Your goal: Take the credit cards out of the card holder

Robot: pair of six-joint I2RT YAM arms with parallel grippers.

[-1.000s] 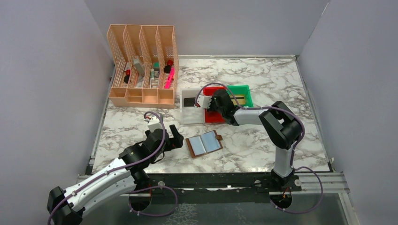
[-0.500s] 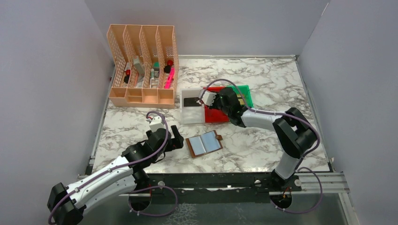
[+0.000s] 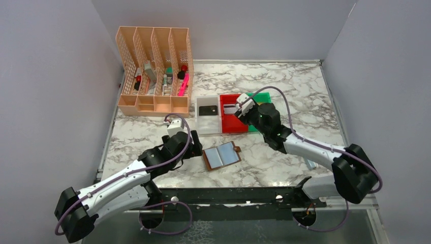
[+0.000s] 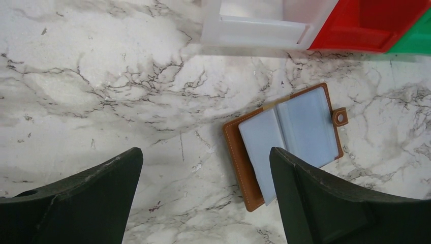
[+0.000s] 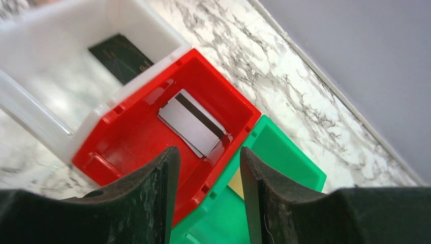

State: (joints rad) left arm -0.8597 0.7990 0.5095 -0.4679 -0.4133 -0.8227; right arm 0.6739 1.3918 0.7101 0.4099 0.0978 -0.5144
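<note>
The brown card holder [image 3: 221,155] [image 4: 300,137] lies open on the marble, its pale blue pockets facing up and the snap tab to its right. My left gripper [image 3: 194,149] [image 4: 204,152] hovers open just left of it, and the right finger overlaps its near corner in the wrist view. My right gripper [image 3: 252,116] [image 5: 209,151] is open above the red and green bins, holding nothing. A silvery credit card [image 5: 193,122] [image 3: 229,108] rests in the red bin [image 5: 127,142]. A black card [image 5: 119,56] [image 3: 208,110] lies in the white bin [image 3: 208,126]. A gold card [image 5: 235,184] shows in the green bin [image 5: 284,162].
An orange file organizer [image 3: 154,71] holding pens and markers stands at the back left. A small light-blue block [image 3: 310,163] lies on the table by the right arm. Grey walls enclose the table on three sides.
My right gripper has opened and drawn back to the right, leaving the silvery card in the red bin. My left arm has barely moved, still beside the card holder.
</note>
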